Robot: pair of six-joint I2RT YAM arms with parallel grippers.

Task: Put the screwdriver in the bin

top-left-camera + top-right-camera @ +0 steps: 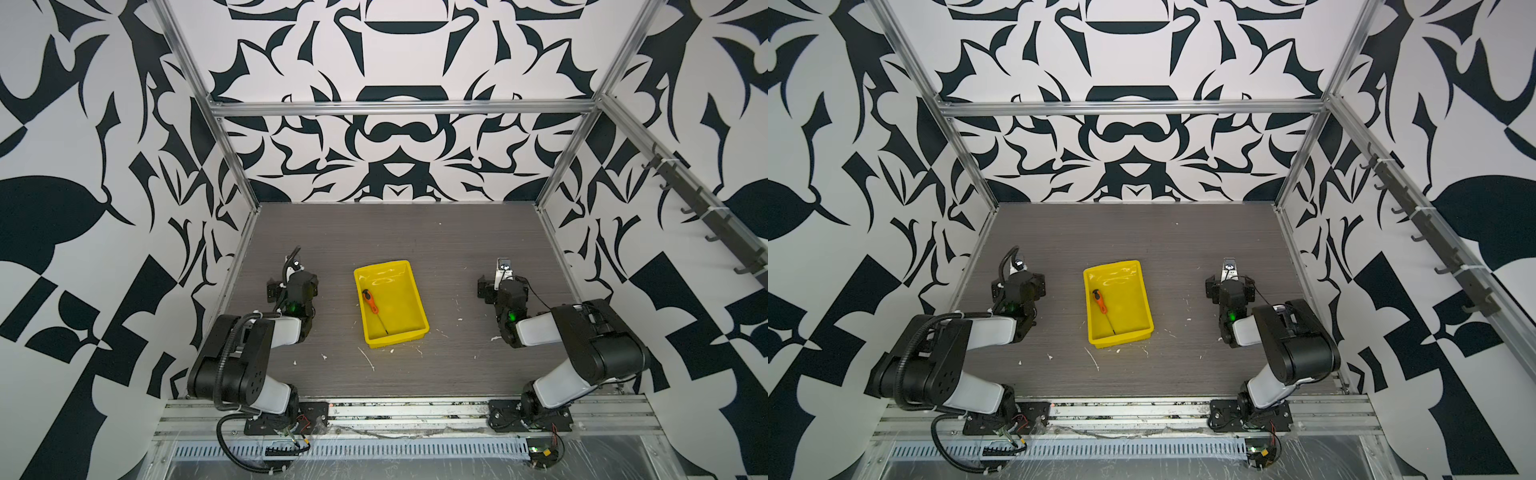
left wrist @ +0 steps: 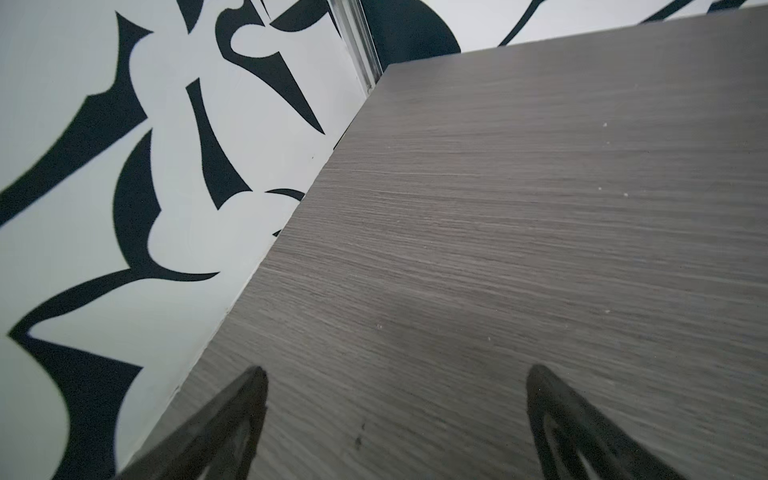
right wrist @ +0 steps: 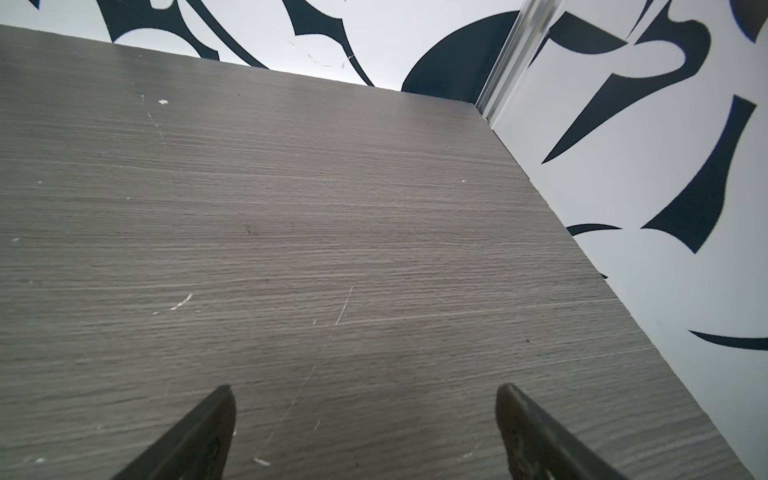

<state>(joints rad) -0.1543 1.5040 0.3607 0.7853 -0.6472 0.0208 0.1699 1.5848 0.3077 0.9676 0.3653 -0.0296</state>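
- Left gripper (image 2: pixel 395 374): jaws spread wide, empty, over bare table (image 2: pixel 498 249), well apart from the bin (image 1: pixel 399 301).
- Right gripper (image 3: pixel 365 390): released, holding nothing, off to the opposite side.
- Bin: yellow, mid-table between the arms.
- Screwdriver (image 1: pixel 376 312): lying inside the bin near its left wall, tip toward the near corner.
- Judgement: placement looks complete. Keep both arms clear, so the bin is not nudged.
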